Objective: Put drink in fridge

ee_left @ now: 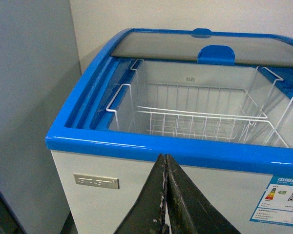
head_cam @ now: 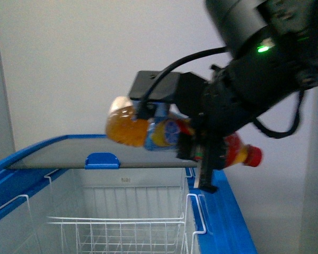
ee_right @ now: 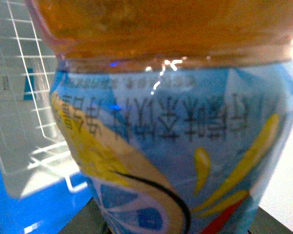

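My right gripper (head_cam: 193, 143) is shut on the drink (head_cam: 128, 128), a clear bottle of orange liquid with a red cap (head_cam: 253, 156) and a blue and yellow label. It holds the bottle on its side above the right rim of the fridge (head_cam: 222, 211), over the open part. The drink fills the right wrist view (ee_right: 176, 122). The fridge is a white chest with a blue rim (ee_left: 136, 146) and white wire baskets (ee_left: 195, 119) inside. My left gripper (ee_left: 165, 161) is shut and empty, in front of the fridge's front wall.
The sliding glass lid (head_cam: 95, 151) with a blue handle (head_cam: 102, 160) covers the far part of the fridge. A grey panel (ee_left: 24, 97) stands beside the fridge. A white wall is behind it.
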You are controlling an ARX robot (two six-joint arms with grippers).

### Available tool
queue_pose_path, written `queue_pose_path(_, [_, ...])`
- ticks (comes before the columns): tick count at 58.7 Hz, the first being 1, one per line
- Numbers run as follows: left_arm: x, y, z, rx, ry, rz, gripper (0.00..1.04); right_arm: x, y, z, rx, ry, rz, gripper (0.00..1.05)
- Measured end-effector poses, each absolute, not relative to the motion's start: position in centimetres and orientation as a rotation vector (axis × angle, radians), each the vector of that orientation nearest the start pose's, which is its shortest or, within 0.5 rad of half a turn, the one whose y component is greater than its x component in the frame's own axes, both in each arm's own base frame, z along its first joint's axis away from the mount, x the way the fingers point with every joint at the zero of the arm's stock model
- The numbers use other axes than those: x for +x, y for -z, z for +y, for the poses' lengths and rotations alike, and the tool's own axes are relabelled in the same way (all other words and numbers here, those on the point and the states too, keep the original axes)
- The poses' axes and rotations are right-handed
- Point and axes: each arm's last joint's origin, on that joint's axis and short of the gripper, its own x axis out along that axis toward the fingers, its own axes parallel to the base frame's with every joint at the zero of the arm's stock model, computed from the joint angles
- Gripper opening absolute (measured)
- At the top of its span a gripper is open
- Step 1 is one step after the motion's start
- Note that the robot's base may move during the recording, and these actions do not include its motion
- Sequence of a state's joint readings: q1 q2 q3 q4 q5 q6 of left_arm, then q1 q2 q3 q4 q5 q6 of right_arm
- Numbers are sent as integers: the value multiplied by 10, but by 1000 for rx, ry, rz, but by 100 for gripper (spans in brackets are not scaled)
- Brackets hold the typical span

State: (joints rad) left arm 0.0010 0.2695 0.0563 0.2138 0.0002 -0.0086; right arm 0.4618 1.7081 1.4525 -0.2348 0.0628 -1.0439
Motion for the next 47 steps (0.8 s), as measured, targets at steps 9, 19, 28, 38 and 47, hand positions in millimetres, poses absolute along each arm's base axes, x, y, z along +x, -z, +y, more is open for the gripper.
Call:
queue_pose_path(9, [111, -178, 0, -8, -1, -2, 3, 377, -291, 219, -1163, -706, 261, 36])
queue_pose_path(19, [108, -171, 0, -8, 0, -14, 3, 404, -258, 244, -1161, -725, 328, 36])
queue_pose_path(28, [98, -168, 0, -7, 0, -9, 3, 418, -237, 251, -1168, -718, 382, 36])
queue_pose_path(38, [97, -168, 0, -7, -1, -11, 3, 435, -215, 261, -1161, -718, 409, 36])
queue_pose_path(47, [97, -168, 0, -7, -1, -10, 3, 449, -192, 267, -1166, -708, 435, 36])
